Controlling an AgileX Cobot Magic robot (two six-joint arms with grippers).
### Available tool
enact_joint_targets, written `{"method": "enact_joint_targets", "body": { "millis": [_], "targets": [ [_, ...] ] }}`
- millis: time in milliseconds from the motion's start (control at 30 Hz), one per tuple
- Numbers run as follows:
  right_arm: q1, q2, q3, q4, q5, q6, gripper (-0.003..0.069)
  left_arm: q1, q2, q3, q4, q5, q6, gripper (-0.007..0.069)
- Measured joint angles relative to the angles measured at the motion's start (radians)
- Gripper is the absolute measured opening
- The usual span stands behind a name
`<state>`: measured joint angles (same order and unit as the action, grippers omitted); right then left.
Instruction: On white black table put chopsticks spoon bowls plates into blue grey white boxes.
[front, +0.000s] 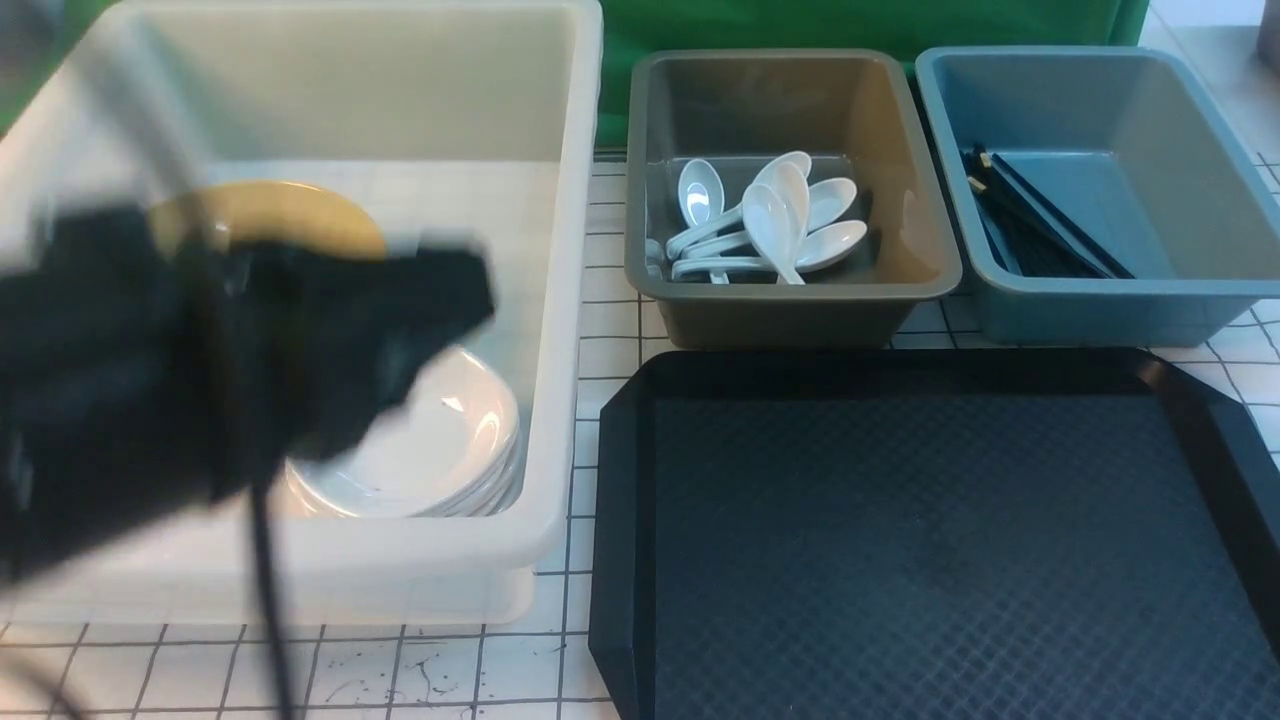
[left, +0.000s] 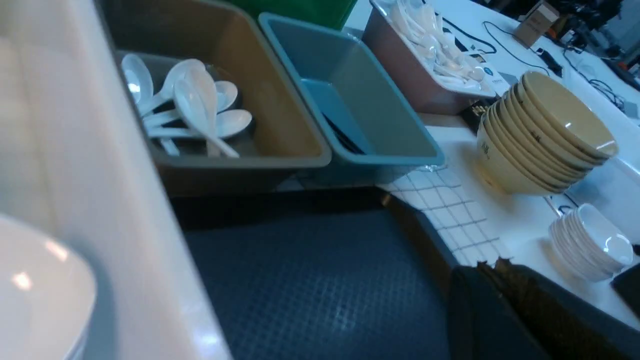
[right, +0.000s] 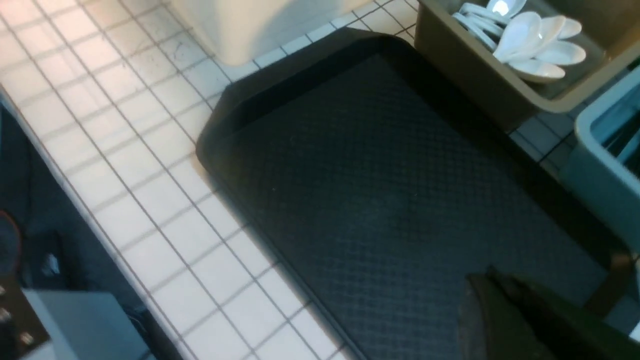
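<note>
My left gripper (front: 470, 285), a blurred black shape, hangs over the large white box (front: 560, 350). In the wrist view its fingertips (left: 492, 265) are pressed together, shut with nothing between them. That box holds a mustard-yellow bowl (front: 270, 215) and a stack of white plates (front: 440, 440). Several white spoons (front: 770, 220) lie in the olive-grey box (front: 780, 320). Black chopsticks (front: 1040, 230) lie in the grey-blue box (front: 1100, 310). My right gripper (right: 490, 276) is shut and empty above the black tray (right: 390, 200); the front view does not show it.
The black tray (front: 930, 540) on the white gridded table (front: 430, 670) carries nothing. On a surface beyond the blue box stand a stack of yellow bowls (left: 540, 140), a stack of white dishes (left: 590, 245) and a brown box of spoons (left: 425, 75).
</note>
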<state>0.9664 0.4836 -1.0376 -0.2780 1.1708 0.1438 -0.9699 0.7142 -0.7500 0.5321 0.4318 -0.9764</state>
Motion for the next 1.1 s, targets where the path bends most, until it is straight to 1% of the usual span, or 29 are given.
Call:
{"method": "enact_joint_targets", "body": {
  "millis": [67, 100, 133, 267, 433, 567, 1100],
  "targets": [
    [0.0, -0.021, 0.015, 0.0, 0.0, 0.025, 0.0033, -0.001, -0.081, 0.127, 0.067, -0.057, -0.043, -0.0001],
    [0.0, -0.026, 0.02, 0.0, 0.0, 0.033, 0.0034, -0.001, -0.099, 0.138, 0.075, -0.064, -0.045, -0.0001],
    [0.0, -0.044, 0.037, 0.001, 0.0, 0.055, 0.0036, -0.001, -0.168, 0.218, 0.138, -0.113, -0.071, -0.0001],
    [0.0, -0.066, 0.088, -0.003, 0.0, 0.108, 0.0038, -0.001, -0.313, 0.343, 0.244, -0.186, -0.115, -0.0001],
    [0.0, -0.071, 0.122, -0.003, 0.0, 0.126, 0.0044, -0.001, -0.422, 0.414, 0.268, -0.18, -0.139, -0.0001],
    [0.0, -0.071, 0.125, -0.003, 0.0, 0.177, 0.0047, -0.001, -0.473, 0.432, 0.271, -0.177, -0.14, -0.0001],
    [0.0, -0.071, 0.131, -0.003, 0.0, 0.195, 0.0065, -0.001, -0.482, 0.433, 0.272, -0.177, -0.14, -0.0001]
  ]
}}
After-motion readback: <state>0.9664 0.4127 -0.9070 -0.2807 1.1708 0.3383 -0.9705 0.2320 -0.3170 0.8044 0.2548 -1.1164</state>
